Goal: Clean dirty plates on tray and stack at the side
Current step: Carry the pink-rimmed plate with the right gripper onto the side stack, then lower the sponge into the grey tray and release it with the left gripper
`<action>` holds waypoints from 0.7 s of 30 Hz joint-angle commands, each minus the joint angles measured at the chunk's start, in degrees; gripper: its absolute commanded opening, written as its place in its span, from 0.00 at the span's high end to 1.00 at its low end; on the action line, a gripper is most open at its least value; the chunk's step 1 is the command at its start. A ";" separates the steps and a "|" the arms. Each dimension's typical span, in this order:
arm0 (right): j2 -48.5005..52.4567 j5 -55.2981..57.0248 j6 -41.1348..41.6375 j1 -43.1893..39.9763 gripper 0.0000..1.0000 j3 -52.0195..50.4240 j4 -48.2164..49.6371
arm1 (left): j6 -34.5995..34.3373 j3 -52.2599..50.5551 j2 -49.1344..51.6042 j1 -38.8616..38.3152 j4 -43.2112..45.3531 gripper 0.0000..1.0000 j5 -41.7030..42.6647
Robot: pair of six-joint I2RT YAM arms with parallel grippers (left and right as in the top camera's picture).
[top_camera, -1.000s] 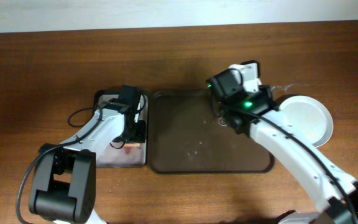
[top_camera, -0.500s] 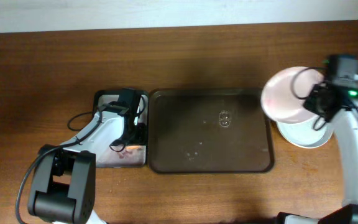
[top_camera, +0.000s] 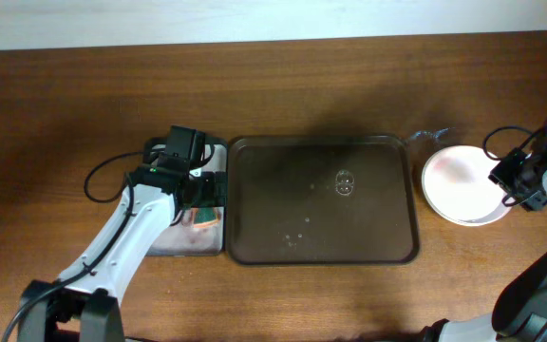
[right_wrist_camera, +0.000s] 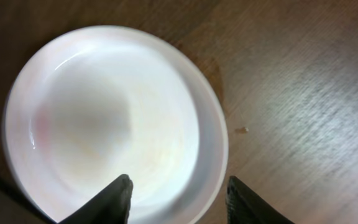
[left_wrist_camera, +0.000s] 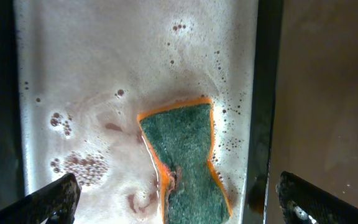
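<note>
Stacked plates (right_wrist_camera: 114,118) sit on surface (top_camera: 65,114) right of brown tray (top_camera: 283,190): likely finished pile. Above them right tool (right_wrist_camera: 179,200) half open, empty. Over sponge (left_wrist_camera: 188,155) in soapy tray (left_wrist_camera: 92,50), left tool (left_wrist_camera: 179,202) open, empty.

The large dark brown rectangular tray (top_camera: 283,190) gives me a bare floor to cross from above. Just past its right edge sits the stack of round whitish plates (top_camera: 459,180). Against its left edge, the narrow grey tray (top_camera: 174,242) holds a green sponge (left_wrist_camera: 188,162) close to the near wall.
</note>
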 commanded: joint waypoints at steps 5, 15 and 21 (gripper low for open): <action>0.04 -26.62 -12.00 5.35 0.39 -0.22 -0.37 | -7.87 -0.28 -5.22 4.02 -0.59 0.00 -0.70; -0.35 -12.96 -14.75 24.79 0.26 -0.24 -12.61 | -8.33 -0.28 -5.25 5.55 -14.10 0.00 0.90; -6.60 -11.78 -14.58 27.85 0.01 -2.82 -15.21 | -8.33 -0.83 -7.43 5.42 -21.33 0.00 2.14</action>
